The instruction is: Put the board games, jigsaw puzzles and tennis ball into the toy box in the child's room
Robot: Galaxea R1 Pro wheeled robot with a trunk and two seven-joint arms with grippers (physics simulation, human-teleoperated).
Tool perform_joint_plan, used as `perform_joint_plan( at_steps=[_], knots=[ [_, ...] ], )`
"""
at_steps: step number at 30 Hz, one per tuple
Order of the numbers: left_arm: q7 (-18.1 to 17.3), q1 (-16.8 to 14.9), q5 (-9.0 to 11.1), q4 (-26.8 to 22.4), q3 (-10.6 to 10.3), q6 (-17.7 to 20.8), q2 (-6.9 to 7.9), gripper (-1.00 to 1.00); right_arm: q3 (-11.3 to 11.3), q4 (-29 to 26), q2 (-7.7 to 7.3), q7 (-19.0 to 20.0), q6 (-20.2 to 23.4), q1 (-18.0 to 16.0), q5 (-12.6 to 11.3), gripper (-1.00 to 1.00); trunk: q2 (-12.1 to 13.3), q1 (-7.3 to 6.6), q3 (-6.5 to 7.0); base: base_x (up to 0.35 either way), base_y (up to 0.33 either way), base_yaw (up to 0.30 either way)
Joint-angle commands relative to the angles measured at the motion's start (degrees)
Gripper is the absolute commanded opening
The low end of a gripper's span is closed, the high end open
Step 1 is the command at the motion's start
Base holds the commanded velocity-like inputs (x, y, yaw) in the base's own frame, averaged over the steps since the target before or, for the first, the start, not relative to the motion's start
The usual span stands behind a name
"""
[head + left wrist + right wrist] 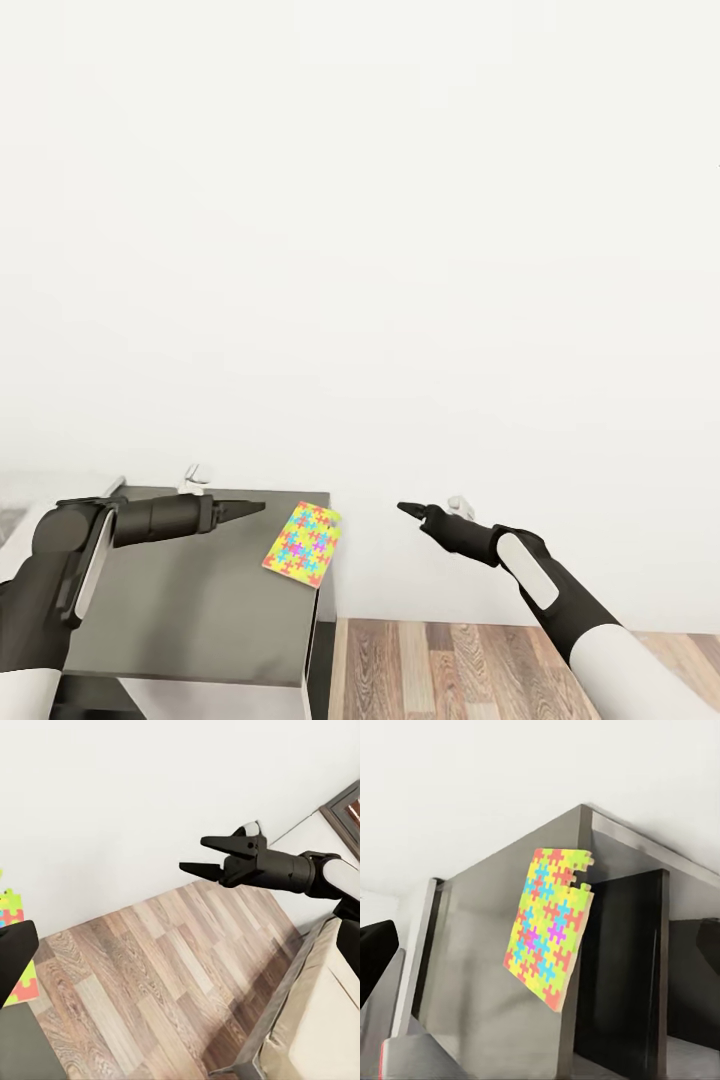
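We stand facing a blank white wall, both arms raised, with a jigsaw puzzle (302,543) lying at the far right corner of a dark grey cabinet (190,610), one edge just overhanging its right side. The left gripper (250,508) hovers above the cabinet top just left of the puzzle, not touching it; from the head view we cannot tell whether its fingers are parted or closed. The right gripper (196,856) hangs over the wood floor (470,665), well to the right of the cabinet, its two jaws standing apart and holding nothing, as the left wrist view shows. The edge of the bed (315,1012) appears beyond it.

As we judge it, the step in hand is picking up the puzzle. The board is thin and flat, so a top-down pinch has little to bite on. The overhanging edge looks like the better way in: we would bring the nearer left gripper to that corner, close one finger above and one below, and lift level so the board does not slip or fall to the floor.
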Motion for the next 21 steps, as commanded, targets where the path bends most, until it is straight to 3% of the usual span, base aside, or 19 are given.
perform_joint_plan(
  at_steps=[1, 7, 10, 14, 19, 21],
  knots=[
    [-0.43, -0.05, -0.36, -0.04, 0.05, 0.6, -0.06, 1.0, 0.14, -0.01, 0.25, 0.0, 0.42, -0.07, -0.16, 1.0, -0.48, 0.23, -0.26, 0.0, 0.0, 0.0],
    [-0.54, -0.07, -0.3, -0.04, 0.31, 0.97, 0.09, 1.0, -0.24, 0.32, 1.6, -0.82, 1.82, -0.27, -0.06, 1.0, -2.89, 1.55, -1.34, 0.0, 0.0, 0.0],
    [-1.22, -0.48, -0.27, -0.07, 0.55, 1.15, 0.3, 1.0, -1.85, 1.58, 2.44, -1.53, 1.96, -0.38, -0.03, 1.0, -4.09, 2.21, -1.88, 0.0, 0.0, 0.0],
    [-7.18, -3.19, -0.86, -1.34, 0.42, 1.28, 0.43, 1.0, -4.02, 3.7, 3.66, -1.86, 2.41, -0.63, 0.09, 1.0, -4.89, 2.65, -2.24, 0.0, 0.0, 0.0],
    [-9.9, -6.38, -2.92, -1.98, -0.31, 1.28, 0.53, 1.0, -4.44, 4.12, 3.91, -1.95, 2.5, -0.7, 0.15, 1.0, -4.89, 2.65, -2.24, 0.0, 0.0, 0.0],
    [-10.36, -7.1, -3.32, -2.18, -0.53, 1.28, 1.31, 1.0, -4.52, 4.21, 3.98, -2.02, 2.45, -0.7, 0.22, 1.0, -4.89, 2.65, -2.24, 0.0, 0.0, 0.0]
  ],
)
